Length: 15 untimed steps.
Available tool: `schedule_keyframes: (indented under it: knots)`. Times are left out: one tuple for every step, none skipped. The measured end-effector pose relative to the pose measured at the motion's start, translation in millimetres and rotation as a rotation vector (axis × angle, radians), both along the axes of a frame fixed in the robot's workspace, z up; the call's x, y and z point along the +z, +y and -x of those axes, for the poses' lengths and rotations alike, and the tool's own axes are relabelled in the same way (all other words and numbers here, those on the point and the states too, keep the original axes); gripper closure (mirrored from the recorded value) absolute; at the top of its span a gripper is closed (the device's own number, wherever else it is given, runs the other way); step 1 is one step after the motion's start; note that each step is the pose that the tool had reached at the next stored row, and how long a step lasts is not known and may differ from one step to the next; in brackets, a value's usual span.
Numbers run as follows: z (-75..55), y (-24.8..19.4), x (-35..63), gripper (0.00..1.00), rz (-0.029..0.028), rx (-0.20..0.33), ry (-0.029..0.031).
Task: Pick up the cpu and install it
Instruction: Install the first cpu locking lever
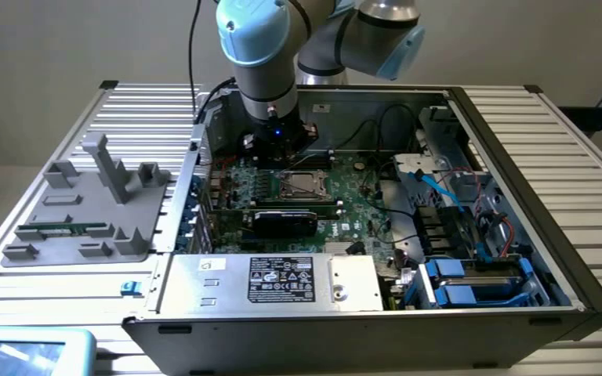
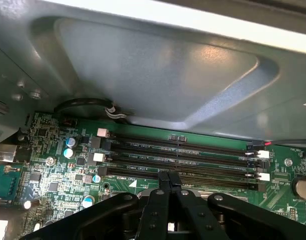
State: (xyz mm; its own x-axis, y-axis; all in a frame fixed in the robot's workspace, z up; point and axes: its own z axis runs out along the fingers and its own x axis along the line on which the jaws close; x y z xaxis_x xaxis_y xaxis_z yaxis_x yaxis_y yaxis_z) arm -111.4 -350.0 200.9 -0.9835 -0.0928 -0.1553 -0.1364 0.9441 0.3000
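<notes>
Pincer (image 2: 169,176) shut tight, nothing between its tips, low over memory slots (image 2: 183,160) of the motherboard (image 2: 57,170), inside the open computer case (image 1: 520,196)

Robot arm (image 1: 264,55) reaches down into an open computer case (image 1: 510,157) on a slatted counter (image 1: 583,196), its claw (image 1: 278,157) low over the green motherboard (image 1: 359,205), just beside the socket (image 1: 303,174) holding the silver-topped cpu (image 1: 302,186); a grey fixture tray (image 1: 81,211) lies well apart from the claw, outside the case
</notes>
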Motion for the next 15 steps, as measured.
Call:
schedule_keyframes:
  knots:
    - [-0.2, 0.0, -0.2, 0.91, 0.0, 0.002, 0.0]
    - [-0.1, 0.0, -0.2, 0.91, 0.0001, 0.003, -0.0001]
    - [-0.1, 0.0, -0.2, 0.91, 0.0001, 0.004, 0.0]
    - [-0.1, 0.0, -0.3, 0.91, 0.0, 0.004, -0.0001]
    - [-0.1, 0.0, -0.3, 0.91, -0.0001, 0.004, -0.0001]
    - [-0.1, 0.1, -0.8, 0.91, -0.0004, 0.004, -0.0003]
    - [-0.2, 0.1, -1.3, 0.91, -0.0005, 0.004, -0.0004]
    - [-0.1, 0.1, -1.5, 0.91, -0.0003, 0.004, -0.0002]
    - [-0.1, 0.0, -1.5, 0.91, -0.0002, 0.004, -0.0001]
    - [-0.1, 0.0, -1.6, 0.91, 0.0, 0.004, 0.0]
    - [-0.2, 0.0, -2.0, 0.91, -0.0001, 0.004, -0.0001]
    - [-0.1, 0.0, -2.0, 0.91, 0.0, 0.004, -0.0001]
    - [-0.2, 0.0, -2.0, 0.91, 0.0, 0.004, 0.0]
    - [-0.5, 0.0, -2.3, 0.91, 0.0, 0.004, 0.0]
    - [-0.7, 0.0, -2.5, 0.91, -0.0001, 0.004, -0.0001]
